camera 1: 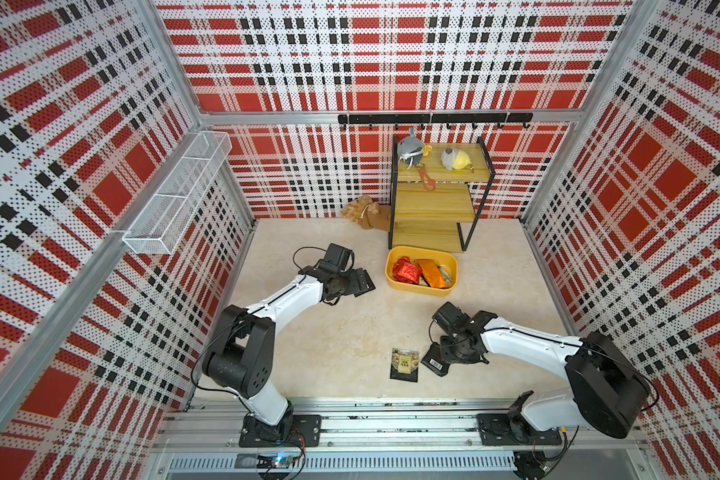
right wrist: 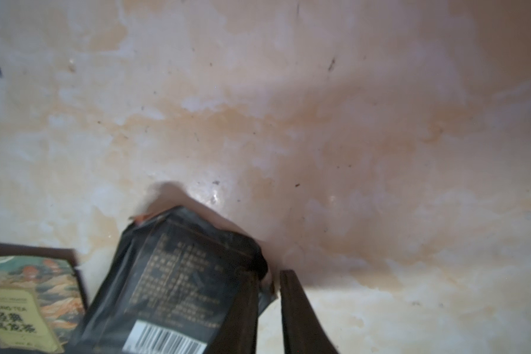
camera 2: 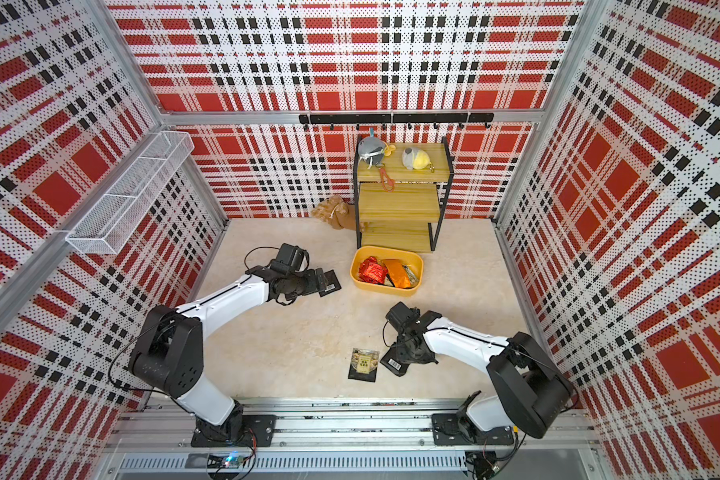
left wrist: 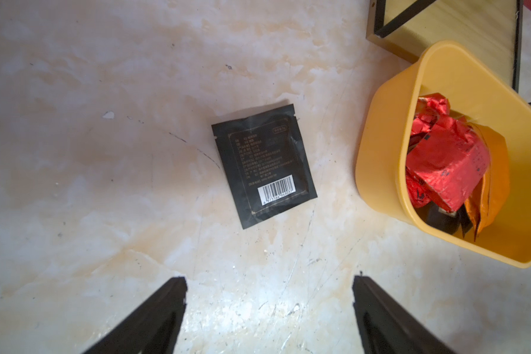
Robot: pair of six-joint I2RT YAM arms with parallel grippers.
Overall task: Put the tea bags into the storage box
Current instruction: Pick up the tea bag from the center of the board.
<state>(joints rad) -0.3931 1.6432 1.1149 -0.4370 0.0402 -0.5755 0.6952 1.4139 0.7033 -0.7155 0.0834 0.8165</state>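
Currently right end effector (right wrist: 272,282): clenching on crumpled sachet (right wrist: 178,275) by its edge, low over the bench (camera 1: 341,332).
Left end effector (left wrist: 269,282): hanging released above flat sachet (left wrist: 262,165), just beside storage box (left wrist: 377,159).
Risk: shallow edge pinch slipping during carry, sachet dropping.

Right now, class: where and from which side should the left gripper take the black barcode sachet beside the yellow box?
Probably from straight above, pinching the sachet across its narrower width: it lies flat on the table by the open left gripper.

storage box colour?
Yellow, plain. The storage box shows best in the left wrist view.
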